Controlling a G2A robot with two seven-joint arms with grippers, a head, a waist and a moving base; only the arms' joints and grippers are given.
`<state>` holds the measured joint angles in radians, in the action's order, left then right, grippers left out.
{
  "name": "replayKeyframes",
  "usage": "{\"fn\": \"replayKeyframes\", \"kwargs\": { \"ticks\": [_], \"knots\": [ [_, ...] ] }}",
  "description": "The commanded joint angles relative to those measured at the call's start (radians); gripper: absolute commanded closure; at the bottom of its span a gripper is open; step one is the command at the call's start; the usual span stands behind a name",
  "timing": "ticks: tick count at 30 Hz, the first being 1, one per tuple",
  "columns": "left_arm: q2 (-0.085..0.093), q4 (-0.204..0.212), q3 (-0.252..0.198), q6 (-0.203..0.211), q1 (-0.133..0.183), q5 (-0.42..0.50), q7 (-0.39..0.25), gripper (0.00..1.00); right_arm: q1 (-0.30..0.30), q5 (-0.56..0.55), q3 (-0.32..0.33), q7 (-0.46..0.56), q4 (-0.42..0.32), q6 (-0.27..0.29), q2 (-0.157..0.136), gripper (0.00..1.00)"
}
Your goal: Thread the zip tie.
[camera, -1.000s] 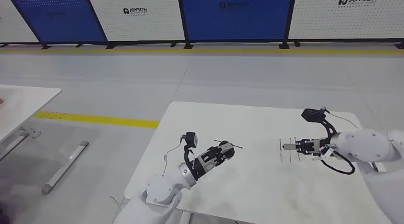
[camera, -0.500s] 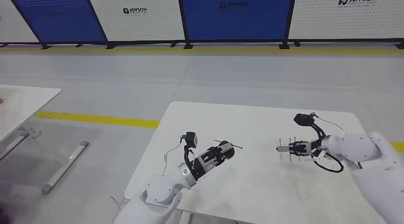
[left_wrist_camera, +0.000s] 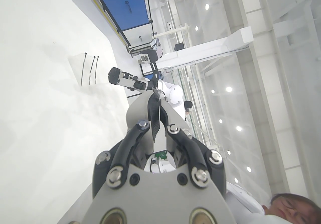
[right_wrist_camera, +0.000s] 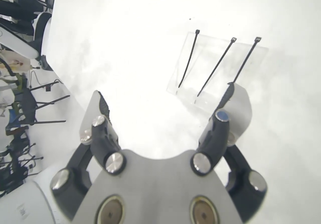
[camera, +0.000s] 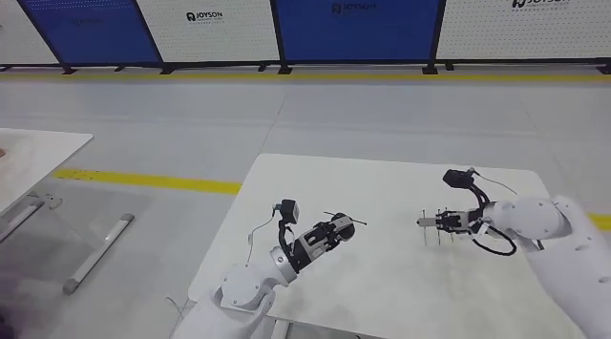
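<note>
Pinching one thin black plastic zip tie [left_wrist_camera: 159, 109] between the pressed-together pads of the left gripper [left_wrist_camera: 158, 113], toward nine o'clock on the white surface [camera: 382, 186]. Hovering the spread right gripper [right_wrist_camera: 165, 92] by three more black ties [right_wrist_camera: 216, 66] lying on a clear flat sheet [right_wrist_camera: 205, 59] toward three o'clock. Judging the threading as not yet begun, with no loop showing.

A white table [camera: 382, 272] stands in front of me. Toward my right side a clear flat sheet [right_wrist_camera: 195, 76] lies on it, plastic as far as I can tell. Three black zip ties [right_wrist_camera: 217, 65] lie side by side on that sheet, apart from one another.
</note>
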<state>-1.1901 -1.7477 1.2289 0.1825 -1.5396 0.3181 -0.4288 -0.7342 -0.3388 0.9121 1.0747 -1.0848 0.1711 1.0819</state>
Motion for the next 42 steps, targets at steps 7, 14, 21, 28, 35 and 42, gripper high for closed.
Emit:
{"fn": "replayKeyframes", "kwargs": {
  "ticks": [7,14,21,28,35,42],
  "knots": [
    [0.0,0.0,0.0,0.0,0.0,0.0,0.0,1.0,0.02,-0.081,-0.042,-0.009,-0.029,-0.15,0.016,0.0],
    [0.0,0.0,0.0,0.0,0.0,0.0,0.0,1.0,0.023,-0.082,-0.044,-0.008,-0.025,-0.153,0.017,0.0],
    [0.0,0.0,0.0,0.0,0.0,0.0,0.0,1.0,0.026,-0.098,-0.039,-0.046,-0.013,-0.17,0.021,0.0],
    [0.0,0.0,0.0,0.0,0.0,0.0,0.0,1.0,0.081,-0.113,-0.078,0.003,0.053,-0.197,0.043,0.32],
    [0.0,0.0,0.0,0.0,0.0,0.0,0.0,1.0,0.136,-0.095,-0.133,0.019,0.165,-0.185,0.082,0.53],
    [0.0,0.0,0.0,0.0,0.0,0.0,0.0,1.0,0.179,-0.083,-0.179,0.014,0.274,-0.187,0.122,0.58]
  ]
}}
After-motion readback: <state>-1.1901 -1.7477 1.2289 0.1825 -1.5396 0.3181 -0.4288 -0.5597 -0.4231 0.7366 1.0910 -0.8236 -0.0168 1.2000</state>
